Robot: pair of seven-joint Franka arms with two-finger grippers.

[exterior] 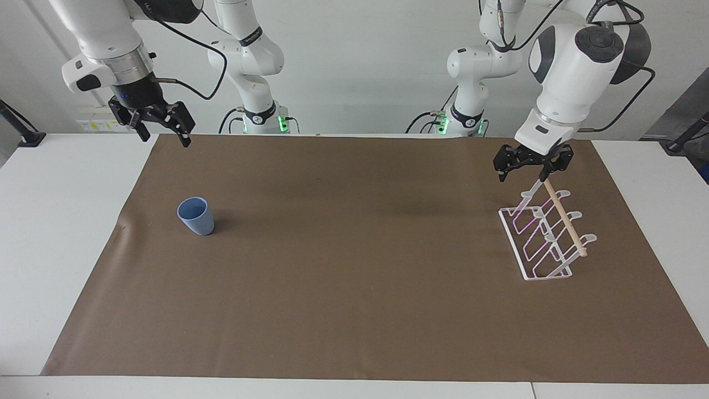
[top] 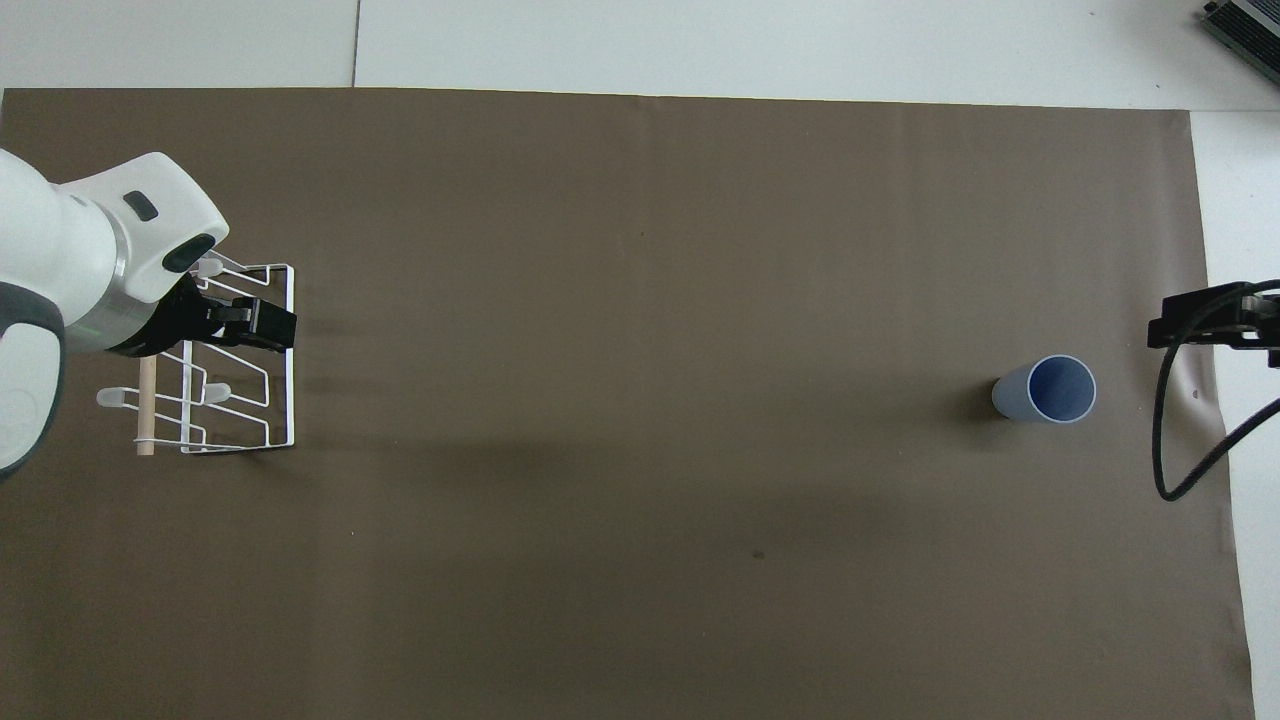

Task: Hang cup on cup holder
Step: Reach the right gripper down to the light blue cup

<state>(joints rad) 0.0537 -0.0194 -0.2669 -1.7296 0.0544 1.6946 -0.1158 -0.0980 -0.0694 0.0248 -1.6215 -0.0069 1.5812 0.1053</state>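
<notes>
Facing view: the cup (exterior: 195, 216) stands upright and empty on the brown mat (exterior: 354, 288) at about nine o'clock, toward the right arm's end of the table (exterior: 55, 249). The right gripper (exterior: 160, 124) hangs open in the air at ten o'clock, holding nothing. The cup holder (exterior: 548, 238) stands at three o'clock, bare, with the left gripper (exterior: 532, 163) open just over its top dowel's upper end.

Overhead view: the cup (top: 1045, 389) sits at three o'clock, its inside empty. The cup holder (top: 230, 360) is at nine o'clock, partly covered by the left gripper (top: 250, 325); only part of the right gripper (top: 1200, 325) shows.

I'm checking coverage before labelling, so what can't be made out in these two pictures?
- Overhead view: the left gripper and its arm cover part of the cup holder.
- Overhead view: the right gripper is cut off by the picture's edge.
- Facing view: the cup hides its own base.
</notes>
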